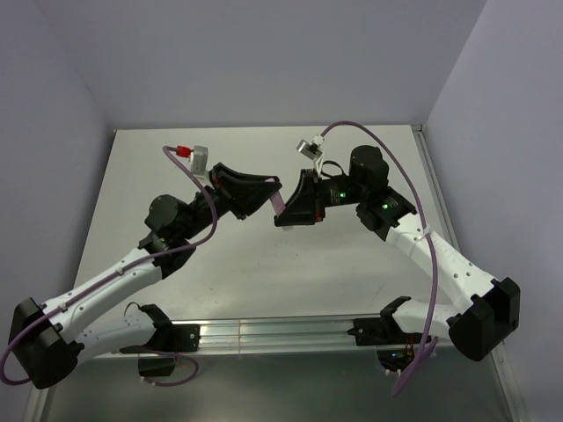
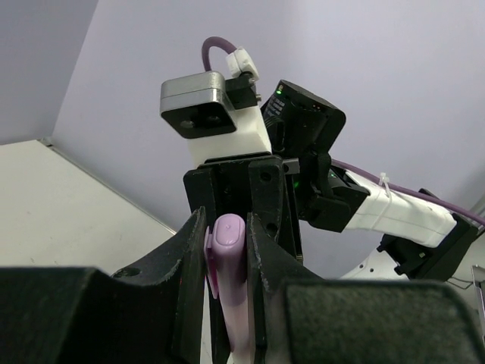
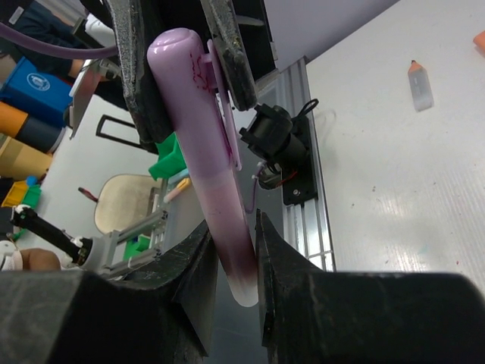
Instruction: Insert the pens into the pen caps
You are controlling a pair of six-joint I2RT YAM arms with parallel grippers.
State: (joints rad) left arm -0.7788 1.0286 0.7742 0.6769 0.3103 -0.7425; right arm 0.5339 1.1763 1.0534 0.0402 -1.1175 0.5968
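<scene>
**Desk:** Nearest first. What has the right claw got?

**Op:** Right claw (image 3: 231,246) is narrow, pinched on the bare lower barrel of the pink pen (image 3: 227,220). The pen is up in the air between the two arms, above the counter (image 3: 394,189).

**Desk:** And beyond it?

**Op:** Pink cap (image 3: 189,83) sits over the pen's upper end, clip showing. Left claw (image 2: 226,235) is clamped on that cap. I read this as the capping push on the pink one. I can't tell whether it's fully seated.

**Desk:** Next move?

**Op:** My judgement is a short straight squeeze along the pen's axis, no twist. Then one claw lets go.

**Desk:** Anything holding anything else?

**Op:** Only that cap, with the pen's tip inside. Far off on the counter a pale pen (image 3: 420,85) with an orange tip lies uncapped. There's an orange bit (image 3: 479,38) at the frame edge, possibly its cap, but I can't say.
</scene>
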